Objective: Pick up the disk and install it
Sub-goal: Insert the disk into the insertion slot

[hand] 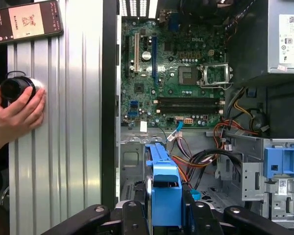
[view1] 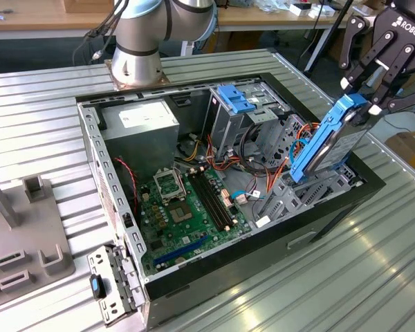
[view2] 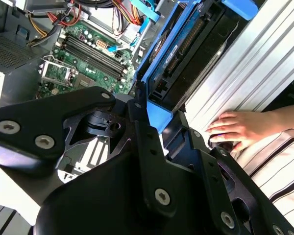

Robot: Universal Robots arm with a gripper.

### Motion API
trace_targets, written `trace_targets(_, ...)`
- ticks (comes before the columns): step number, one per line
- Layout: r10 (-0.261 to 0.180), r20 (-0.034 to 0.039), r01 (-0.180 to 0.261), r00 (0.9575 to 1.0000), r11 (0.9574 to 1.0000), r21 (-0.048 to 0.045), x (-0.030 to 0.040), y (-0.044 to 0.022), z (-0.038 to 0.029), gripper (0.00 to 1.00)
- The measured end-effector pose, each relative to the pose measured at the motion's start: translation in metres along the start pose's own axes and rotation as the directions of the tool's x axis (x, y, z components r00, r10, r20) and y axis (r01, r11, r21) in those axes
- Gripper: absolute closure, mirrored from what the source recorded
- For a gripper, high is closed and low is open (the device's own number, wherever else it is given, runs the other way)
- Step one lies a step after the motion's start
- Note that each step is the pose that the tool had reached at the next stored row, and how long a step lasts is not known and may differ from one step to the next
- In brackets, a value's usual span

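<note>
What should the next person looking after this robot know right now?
Pincer: shut on the disk, gripping its upper end.
Disk: lifted, tilted, over the open computer case, lower end near the grey bay on the exterior view's right.
Done: disk picked up.
Left: disk not yet seated in the case.
Watch: a person's hand rests on the table beside the case.

Disk (view1: 325, 149) partly hidden behind tool (view1: 364, 104)
</note>
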State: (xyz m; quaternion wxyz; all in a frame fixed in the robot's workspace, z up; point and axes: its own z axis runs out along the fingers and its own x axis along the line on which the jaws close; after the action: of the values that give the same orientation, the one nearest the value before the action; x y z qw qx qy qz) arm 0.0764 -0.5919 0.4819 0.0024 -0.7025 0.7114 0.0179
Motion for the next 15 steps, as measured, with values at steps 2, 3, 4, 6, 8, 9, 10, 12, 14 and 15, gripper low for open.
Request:
trace_targets(2, 0.0, 0.0, 0.0, 1.0, 1.0, 0.0, -0.0008, -0.0002, 0.0029, 0.64)
trace_targets(3, 0.001, 0.0, -0.001, 1.0, 1.0, 0.0, -0.0025, -0.0002, 0.0044, 0.64)
trace_targets(4, 0.002, 0.0, -0.002, 1.0, 1.0, 0.0001, -0.0037, -0.0002, 0.0049, 0.64)
trace_targets(6, 0.004, 0.0001, -0.004, 1.0, 1.0, 0.0001, -0.0055, -0.0002, 0.006, 0.64)
trace_targets(8, 0.006, 0.0004, -0.006, 1.0, 1.0, 0.0002, -0.0056, -0.0002, 0.0075, 0.64)
trace_targets(9, 0.009, 0.0002, -0.009, 1.0, 1.0, 0.0002, -0.0056, -0.0003, 0.0107, 0.64)
trace_targets(10, 0.009, 0.0, -0.009, 1.0, 1.0, 0.0003, -0.0056, -0.0009, 0.0127, 0.64)
trace_targets(12, 0.009, 0.0, -0.009, 1.0, 1.0, 0.0003, -0.0056, -0.0026, 0.0137, 0.64)
trace_targets(14, 0.009, 0.0009, -0.009, 1.0, 1.0, 0.0003, -0.0056, -0.0026, 0.0138, 0.64)
trace_targets(15, 0.009, 0.0054, -0.009, 0.9999, 1.0, 0.0002, -0.0055, -0.0027, 0.0143, 0.64)
